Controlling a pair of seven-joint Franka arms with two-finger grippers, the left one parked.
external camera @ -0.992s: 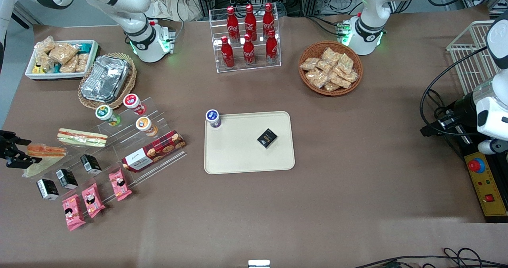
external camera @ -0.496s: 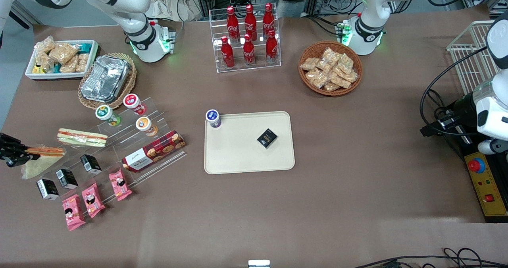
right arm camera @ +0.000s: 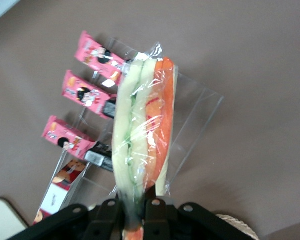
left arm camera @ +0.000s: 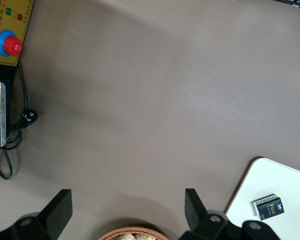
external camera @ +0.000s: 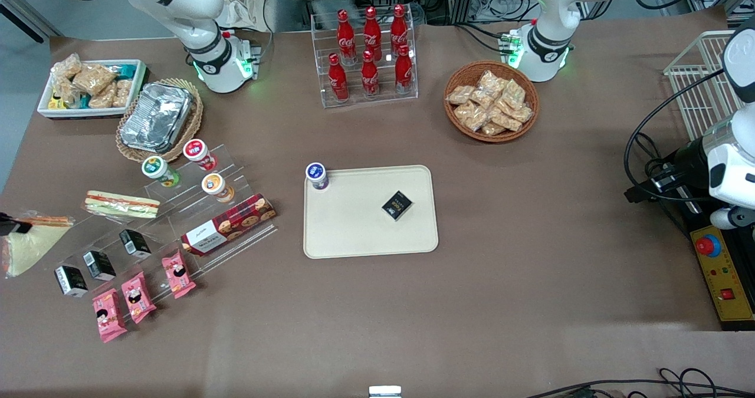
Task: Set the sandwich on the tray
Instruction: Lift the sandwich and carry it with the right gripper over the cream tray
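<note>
In the front view, the sandwich (external camera: 26,246) hangs at the working arm's end of the tabletop (external camera: 531,303), beside the clear stepped display stand (external camera: 177,221), gripped at its orange-filled edge by the hand (external camera: 10,227), of which only a dark tip shows at the frame's edge. The tray (external camera: 354,233) lies well apart from it near the middle of the tabletop, carrying only a small black box (external camera: 397,204), with a blue-capped cup (external camera: 317,176) at one corner. So the pickup looks done, while the carry to the tray and the release are not.

In the left wrist view, a corner of the tray (left arm camera: 290,190) shows with the black box (left arm camera: 268,207) on it; no sandwich is there.

In the right wrist view, the hand (right arm camera: 135,212) is clamped on one end of the sandwich (right arm camera: 140,130), its fingers (right arm camera: 109,210) pressing the wrapped bread from both sides. The wedge hangs clear above the stand and the pink snack packs (right arm camera: 85,92), which suggests it is lifted free. There is bare room on the tray for it.
</note>
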